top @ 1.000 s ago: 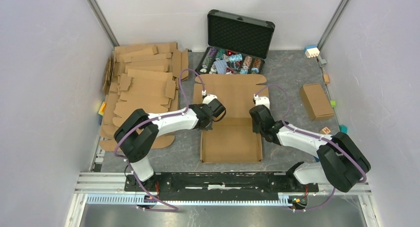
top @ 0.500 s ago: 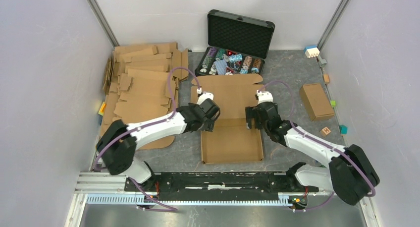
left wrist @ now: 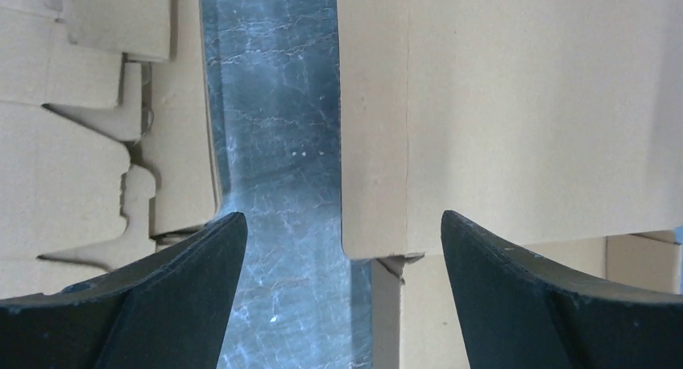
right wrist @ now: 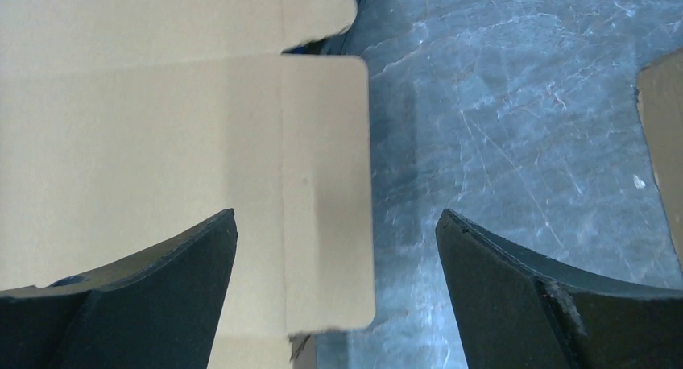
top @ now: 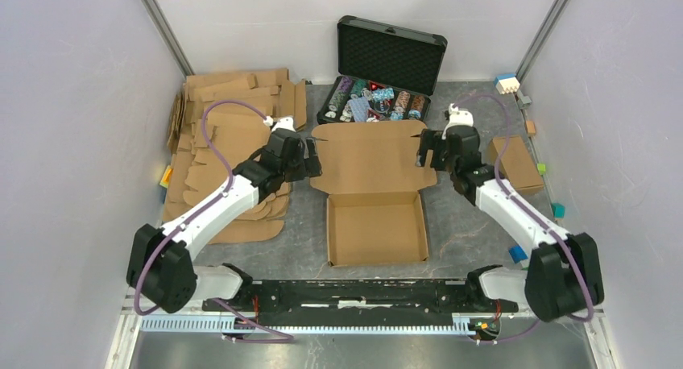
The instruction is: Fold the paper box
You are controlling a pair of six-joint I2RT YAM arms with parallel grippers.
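Two grippers, both spread wide: left gripper [left wrist: 342, 224] over the left flap edge of the paper box [top: 374, 224], right gripper [right wrist: 337, 220] over its right. Box lies mid-frame, with one black case [top: 391, 55] above, one small box [top: 514, 164] right, cardboard stack [top: 233, 123] upper left.

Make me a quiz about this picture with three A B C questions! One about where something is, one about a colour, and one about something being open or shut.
1. Where is the case?
A. inside the paper box
B. beyond the paper box
C. on the near side of the paper box

2. What colour is the paper box?
A. white
B. green
C. brown

3. How is the left gripper?
A. open
B. shut on the paper box
C. shut on nothing

Answers:
1 B: the top view shows the case just past the paper box's far flap.
2 C: it is plain brown cardboard in every view.
3 A: its wrist view shows the jaws wide apart, gripping nothing.
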